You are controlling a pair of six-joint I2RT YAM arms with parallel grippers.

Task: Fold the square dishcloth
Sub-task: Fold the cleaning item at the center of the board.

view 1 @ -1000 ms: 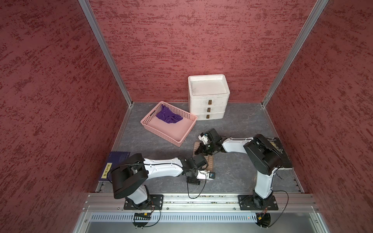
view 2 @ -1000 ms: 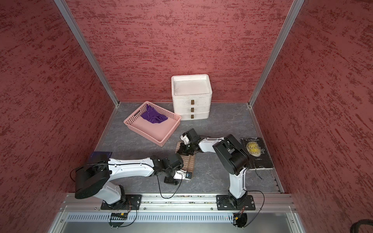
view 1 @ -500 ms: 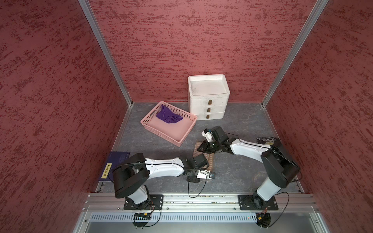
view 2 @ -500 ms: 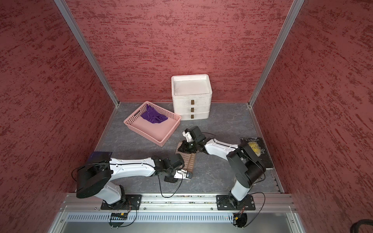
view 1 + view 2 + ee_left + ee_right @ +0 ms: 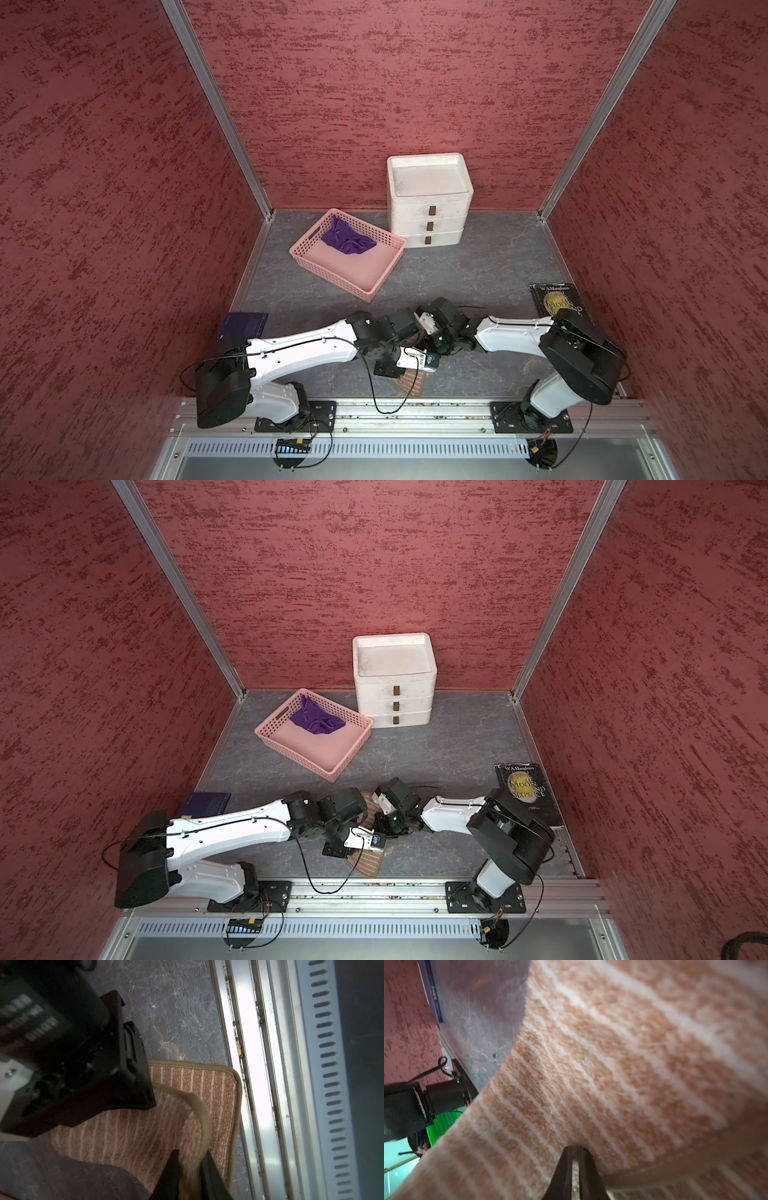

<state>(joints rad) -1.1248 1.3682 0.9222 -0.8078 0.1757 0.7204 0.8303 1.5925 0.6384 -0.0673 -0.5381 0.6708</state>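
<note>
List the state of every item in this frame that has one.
dishcloth: partly folded, one hemmed edge lifted over the rest.
left fingers: shut on the dishcloth's hem.
right fingers: shut on the dishcloth.
drawer unit: all three drawers shut.
pink basket: upright, holding a crumpled purple cloth.
black book: closed, flat, cover up.
blue book: closed, flat.
</note>
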